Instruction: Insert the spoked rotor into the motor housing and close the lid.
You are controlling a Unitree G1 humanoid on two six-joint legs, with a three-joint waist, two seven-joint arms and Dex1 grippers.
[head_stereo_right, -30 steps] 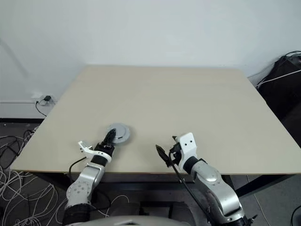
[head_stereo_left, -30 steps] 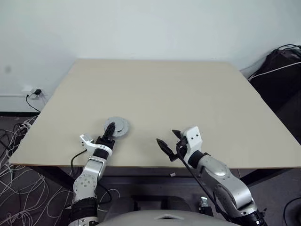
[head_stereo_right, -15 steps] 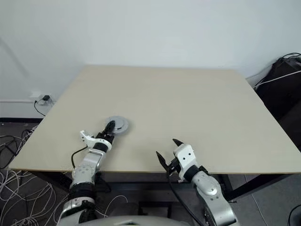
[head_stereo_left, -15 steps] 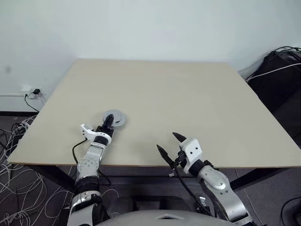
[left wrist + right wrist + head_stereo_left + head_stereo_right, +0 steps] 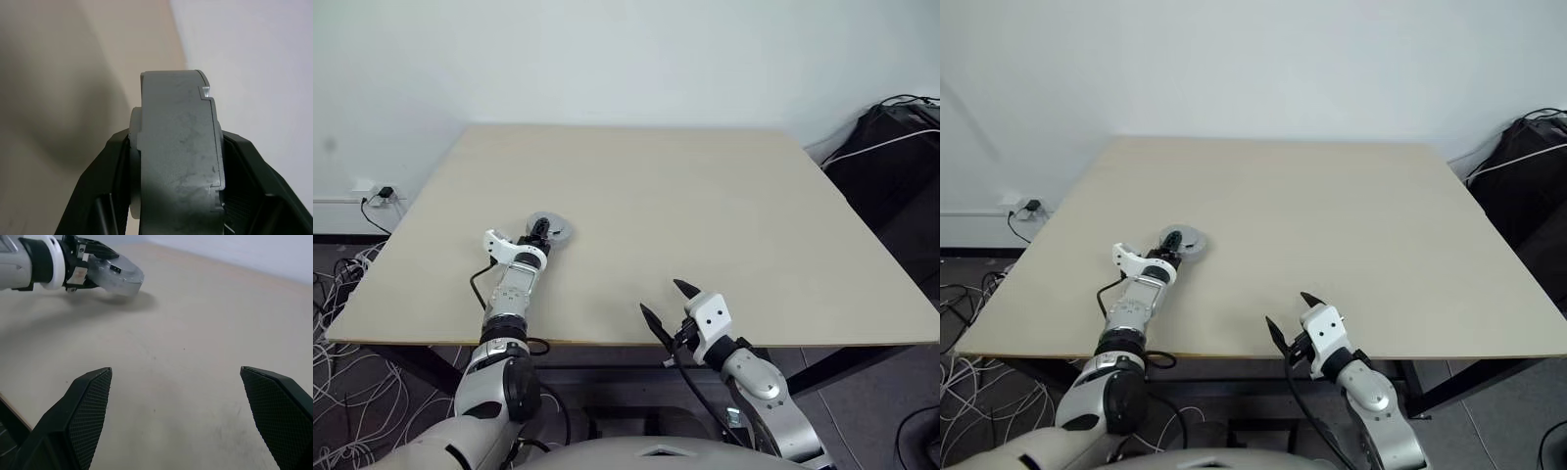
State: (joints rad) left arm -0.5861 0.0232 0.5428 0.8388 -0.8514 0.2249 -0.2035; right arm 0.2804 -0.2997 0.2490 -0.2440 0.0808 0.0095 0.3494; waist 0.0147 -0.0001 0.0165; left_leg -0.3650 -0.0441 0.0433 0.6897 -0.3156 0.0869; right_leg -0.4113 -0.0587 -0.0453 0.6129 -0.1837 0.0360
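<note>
Now left gripper (image 5: 540, 231) clasps the closed motor housing (image 5: 551, 229).

We see a round grey metal disc (image 5: 178, 152) with a dull, matt finish, its rim faintly scuffed and mottled. It looks like cast metal, smooth but not polished. The black fingers (image 5: 90, 404) of the right gripper (image 5: 186, 416) look like hard plastic, with a fine cross-hatched texture on their inner faces. The wide beige table (image 5: 705, 206) has a smooth matt top, like laminate, with a few tiny dark specks.
</note>
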